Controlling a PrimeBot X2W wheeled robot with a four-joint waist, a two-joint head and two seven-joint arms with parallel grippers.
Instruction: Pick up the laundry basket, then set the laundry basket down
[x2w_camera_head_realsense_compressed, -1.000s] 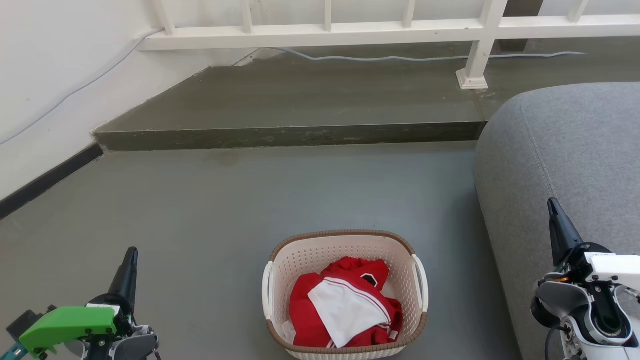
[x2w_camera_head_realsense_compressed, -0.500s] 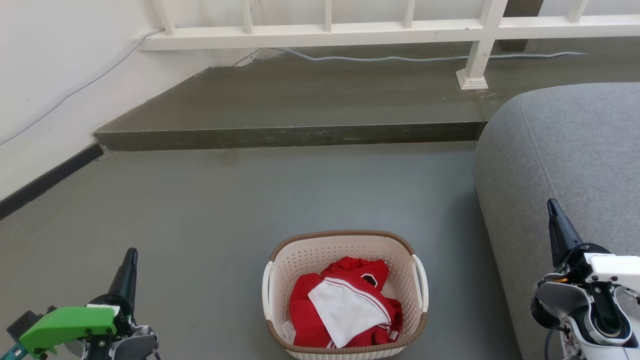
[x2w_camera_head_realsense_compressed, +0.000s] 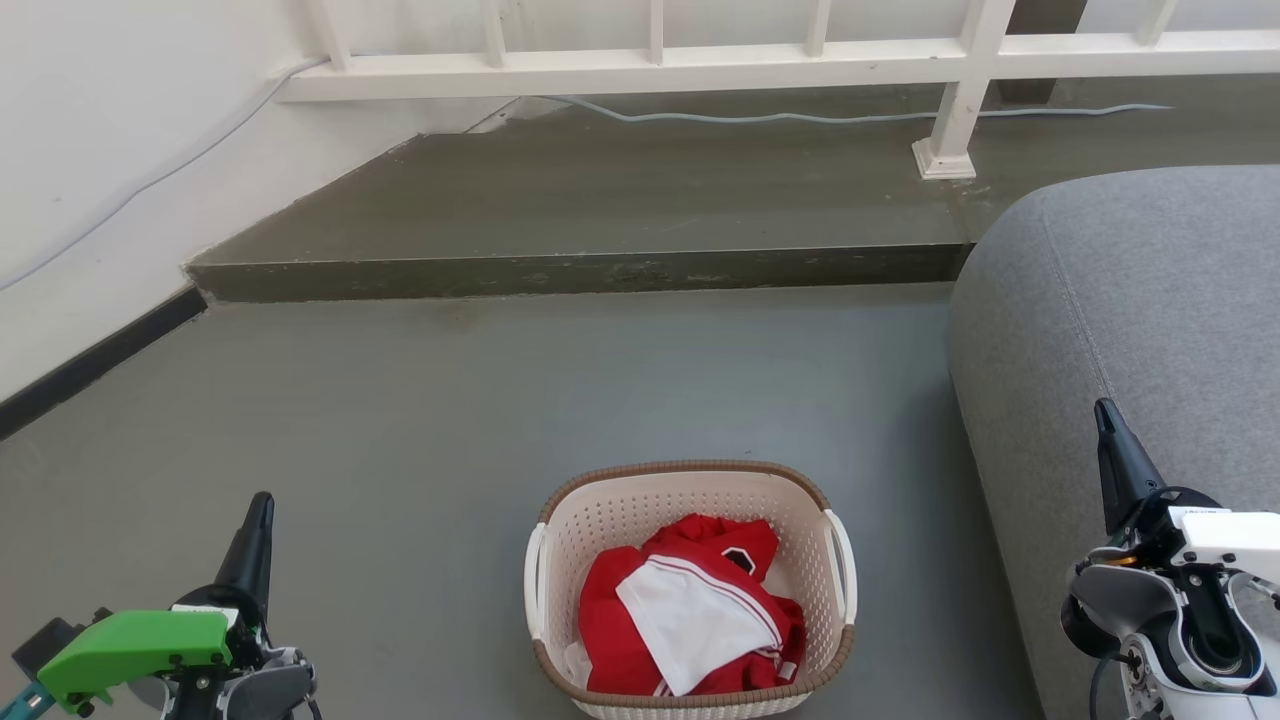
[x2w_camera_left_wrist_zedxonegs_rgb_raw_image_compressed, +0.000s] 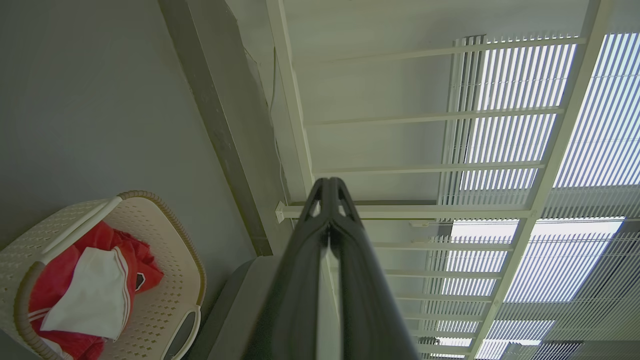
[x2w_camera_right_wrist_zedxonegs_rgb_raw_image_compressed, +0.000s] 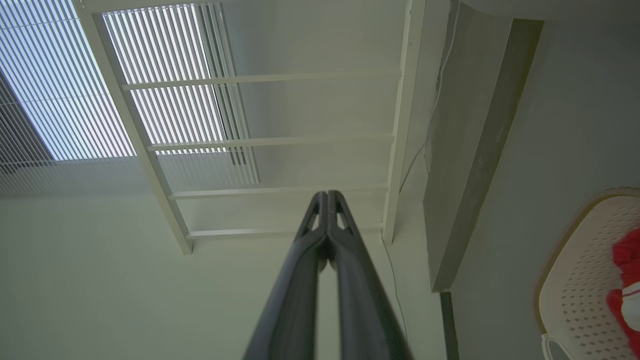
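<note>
The laundry basket (x2w_camera_head_realsense_compressed: 600, 520), cream-white with a brown woven rim and white side handles, stands on the grey floor at the bottom centre of the head view, holding red and white clothes (x2w_camera_head_realsense_compressed: 690, 610). My left gripper (x2w_camera_head_realsense_compressed: 262, 503) is at the lower left, well apart from the basket, fingers shut together with nothing between them. My right gripper (x2w_camera_head_realsense_compressed: 1102, 408) is at the lower right in front of the sofa, also shut and empty. The left wrist view has the basket (x2w_camera_left_wrist_zedxonegs_rgb_raw_image_compressed: 165, 280) at its lower left and the shut gripper (x2w_camera_left_wrist_zedxonegs_rgb_raw_image_compressed: 329, 182). The right wrist view catches the basket (x2w_camera_right_wrist_zedxonegs_rgb_raw_image_compressed: 580, 280) at its right edge, beside its shut gripper (x2w_camera_right_wrist_zedxonegs_rgb_raw_image_compressed: 327, 195).
A grey sofa (x2w_camera_head_realsense_compressed: 1150, 330) fills the right side, close to the basket. A raised concrete step (x2w_camera_head_realsense_compressed: 580, 270) crosses the floor ahead, with a white railing (x2w_camera_head_realsense_compressed: 700, 60) and a cable (x2w_camera_head_realsense_compressed: 800, 117) behind it. A white wall with black skirting (x2w_camera_head_realsense_compressed: 90, 360) runs along the left.
The left gripper has stayed still at the bottom left; the basket and the right gripper have stayed where they were.
</note>
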